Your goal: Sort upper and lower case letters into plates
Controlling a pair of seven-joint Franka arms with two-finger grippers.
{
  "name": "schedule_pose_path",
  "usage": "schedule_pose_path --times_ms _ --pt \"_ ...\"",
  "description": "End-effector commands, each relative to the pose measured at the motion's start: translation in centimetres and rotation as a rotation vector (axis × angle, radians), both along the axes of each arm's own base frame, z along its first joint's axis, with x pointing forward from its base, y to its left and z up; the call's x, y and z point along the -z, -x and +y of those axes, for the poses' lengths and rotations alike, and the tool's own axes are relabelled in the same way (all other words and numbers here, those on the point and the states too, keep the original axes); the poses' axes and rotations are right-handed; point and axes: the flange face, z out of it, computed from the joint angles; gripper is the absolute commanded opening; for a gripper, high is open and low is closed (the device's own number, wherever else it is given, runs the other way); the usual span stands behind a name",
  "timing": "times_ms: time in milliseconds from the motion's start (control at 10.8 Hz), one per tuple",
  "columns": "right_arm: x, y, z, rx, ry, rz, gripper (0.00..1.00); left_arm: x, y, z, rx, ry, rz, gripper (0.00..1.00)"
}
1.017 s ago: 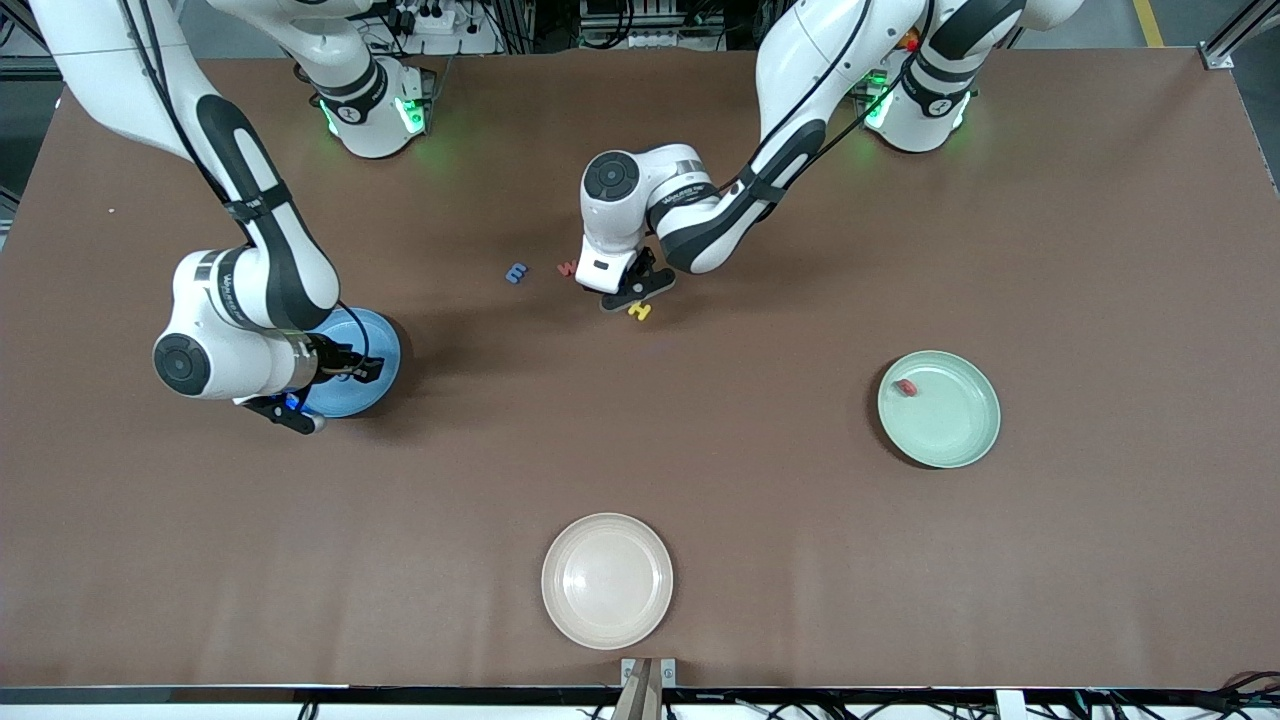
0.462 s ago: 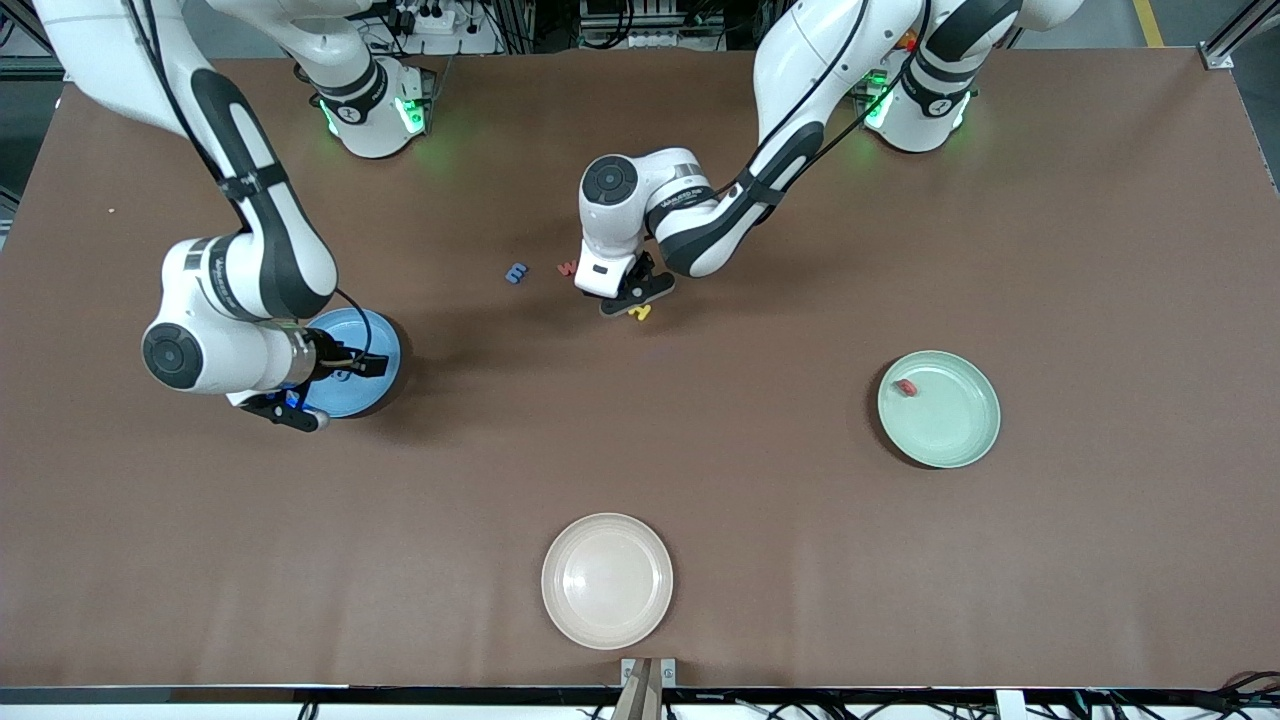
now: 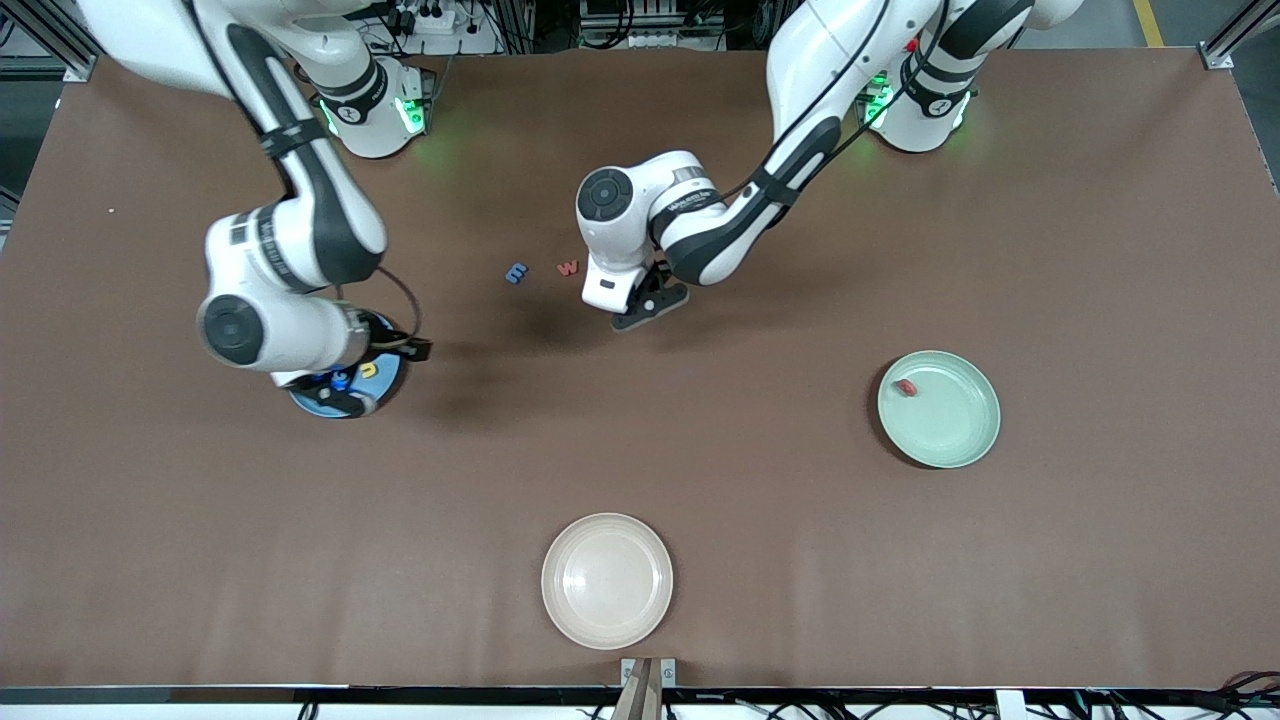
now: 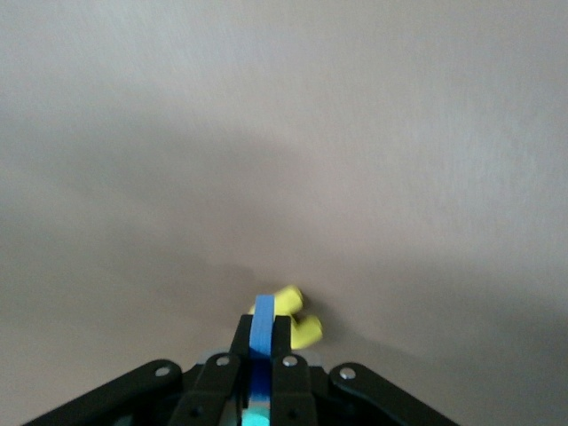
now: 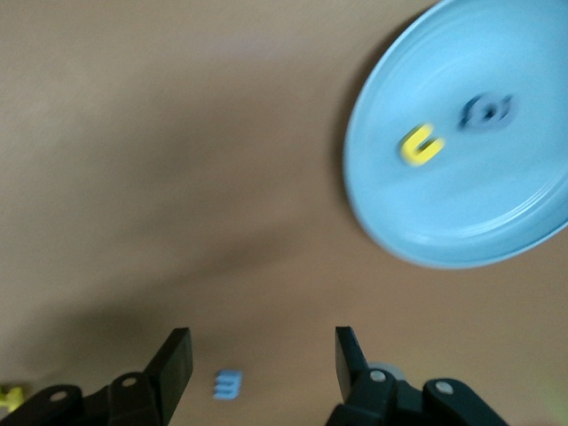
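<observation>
We see the right gripper [image 5: 257,364] spread wide and empty, above the table beside the blue plate [image 3: 385,385], toward the right arm's end. That plate holds 2 letters: a yellow u [image 5: 421,145] and a blue letter [image 5: 486,112] beside it. We judge the right arm has made its drop and needs a new letter.

Next come 3 loose letters mid-table: the blue m [image 3: 516,272] and, just beside it, the red w [image 3: 567,267], then a yellow letter by the left gripper.

The left gripper [image 4: 260,330] is down at the table near the red w, fingers clamped on a blue letter; we can't read its shape. This is the step in hand: a pick. Next it calls for a lift and a carry to the right plate by case.

The green plate [image 3: 950,430] sits toward the left arm's end with 1 red letter [image 3: 906,387] at its rim. The cream plate [image 3: 607,580] lies nearest the camera.
</observation>
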Motion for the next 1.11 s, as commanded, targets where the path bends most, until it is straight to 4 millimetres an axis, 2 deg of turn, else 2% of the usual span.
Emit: schedule_pose_path --times_ms 0,185,462,647,739,832,924,1017 --pt "0.0 1.9 3.5 0.05 0.008 0.033 0.74 -2.3 -3.7 4.0 0.077 -0.046 0.007 0.01" --pt "1.9 4.5 5.9 0.045 0.019 0.063 0.74 -1.8 -7.7 9.4 0.142 -0.097 0.076 0.0" --pt "6.4 8.7 7.6 0.085 0.023 0.038 0.74 -0.9 -11.7 17.7 0.219 -0.149 0.159 0.0" --pt "8.8 11.4 8.6 0.108 0.034 0.026 0.74 -1.4 -15.2 25.6 0.316 -0.197 0.162 0.0" --pt "9.3 12.6 9.3 0.113 0.047 0.038 0.74 -1.9 -15.9 28.2 0.363 -0.208 0.181 0.0" --pt "9.7 13.3 9.7 0.125 0.06 0.049 0.74 -2.2 -16.7 31.9 0.398 -0.222 0.198 0.0" --pt "10.1 13.9 9.8 0.139 0.06 0.061 0.74 -2.6 -17.1 34.2 0.417 -0.245 0.197 0.0" --pt "10.7 14.8 10.0 0.164 0.046 0.068 0.74 -3.2 -17.3 34.9 0.433 -0.248 0.195 0.0"
